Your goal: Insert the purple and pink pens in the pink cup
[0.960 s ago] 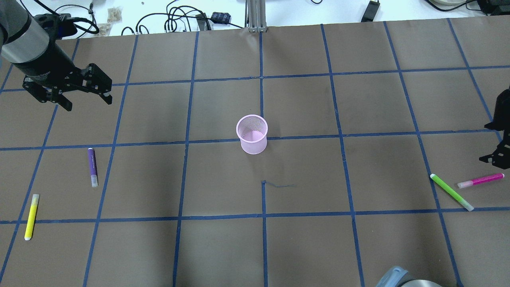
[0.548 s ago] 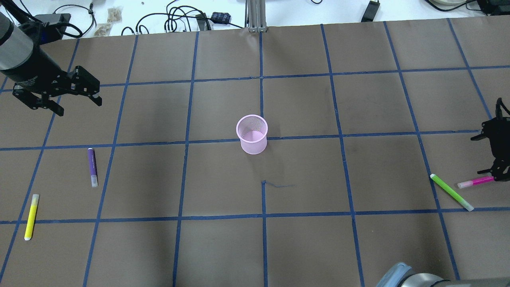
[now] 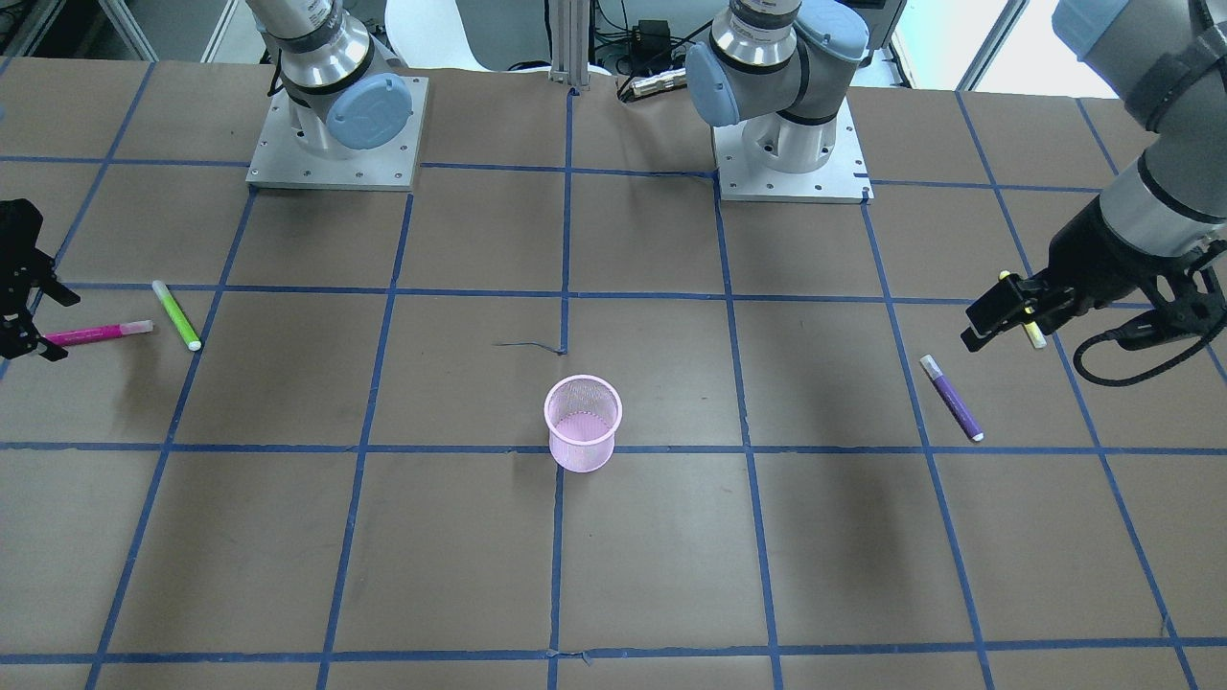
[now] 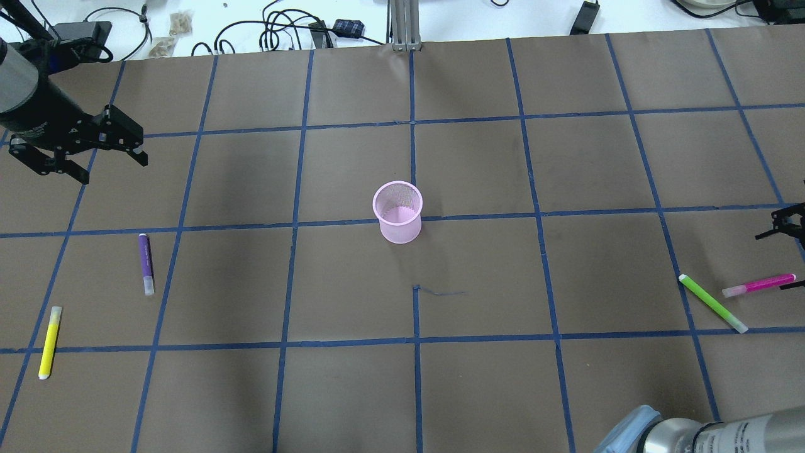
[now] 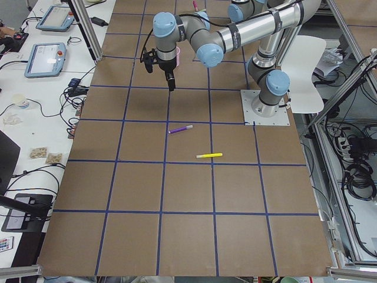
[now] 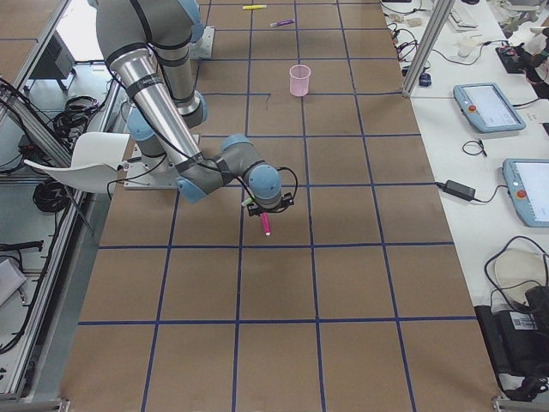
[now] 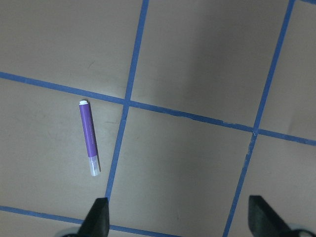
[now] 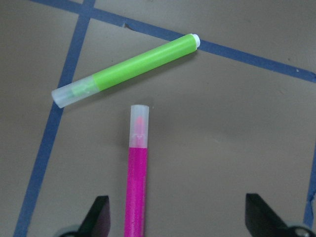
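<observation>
The pink mesh cup [image 4: 397, 212] stands upright mid-table, also in the front view [image 3: 582, 422]. The purple pen [image 4: 146, 264] lies flat on the left; it shows in the left wrist view [image 7: 89, 138]. My left gripper [image 4: 113, 171] is open and empty, high and beyond the purple pen. The pink pen [image 4: 758, 285] lies flat at the right edge. My right gripper [image 8: 180, 217] is open over it. The pen's body [image 8: 137, 187] lies between the fingers, nearer one finger, not gripped.
A green pen [image 4: 712, 303] lies just left of the pink pen, close to the right gripper. A yellow pen [image 4: 49, 341] lies near the purple one at the front left. Cables [image 4: 283, 31] and a metal post [image 4: 402, 25] sit at the far edge.
My left gripper has drifted left. My right gripper has come down around the pink pen's end. Pens and cup have not moved.
</observation>
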Robot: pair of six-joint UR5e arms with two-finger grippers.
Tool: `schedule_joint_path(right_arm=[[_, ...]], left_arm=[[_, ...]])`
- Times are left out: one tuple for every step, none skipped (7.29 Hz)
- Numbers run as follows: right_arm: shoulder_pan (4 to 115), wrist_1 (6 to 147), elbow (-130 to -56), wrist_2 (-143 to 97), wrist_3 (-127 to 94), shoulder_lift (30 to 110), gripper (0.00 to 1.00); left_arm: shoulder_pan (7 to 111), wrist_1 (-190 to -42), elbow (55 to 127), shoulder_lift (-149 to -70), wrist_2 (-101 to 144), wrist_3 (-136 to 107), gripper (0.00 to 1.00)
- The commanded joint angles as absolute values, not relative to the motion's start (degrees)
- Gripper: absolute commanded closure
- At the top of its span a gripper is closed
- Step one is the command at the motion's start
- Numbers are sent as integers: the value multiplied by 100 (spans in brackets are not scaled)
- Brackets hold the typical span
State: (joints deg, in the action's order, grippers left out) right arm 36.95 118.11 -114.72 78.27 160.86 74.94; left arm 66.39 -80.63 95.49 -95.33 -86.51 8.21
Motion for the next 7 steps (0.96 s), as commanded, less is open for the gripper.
schedule_joint_path(right_arm=[[3674, 11174, -10962, 7796, 16234, 6928, 8], [3674, 11101, -10786, 7805, 16233, 6847, 8], [3656, 10779, -10723, 7805, 16216, 6838, 8], [3517, 10628, -10740, 7796, 16216, 6838, 8], [3420, 10600, -10758, 7778, 16216, 6803, 15], [3375, 10626, -10758, 7787, 16225, 6733, 15], [3366, 10669, -10732, 7778, 16181, 6611, 15]], left_arm=[[6557, -7789, 9632, -9746, -8675, 748, 0], [6461, -7517, 9755, -9886, -8675, 764, 0], [6208, -7315, 9878, -10009, -8657, 843, 0], [6057, -7252, 9922, -10054, -8657, 948, 0], [6047, -7251, 9923, -10089, -8657, 1028, 0], [6047, -7268, 9958, -10159, -8666, 1046, 0], [6038, -7242, 10062, -10230, -8666, 1046, 0]])
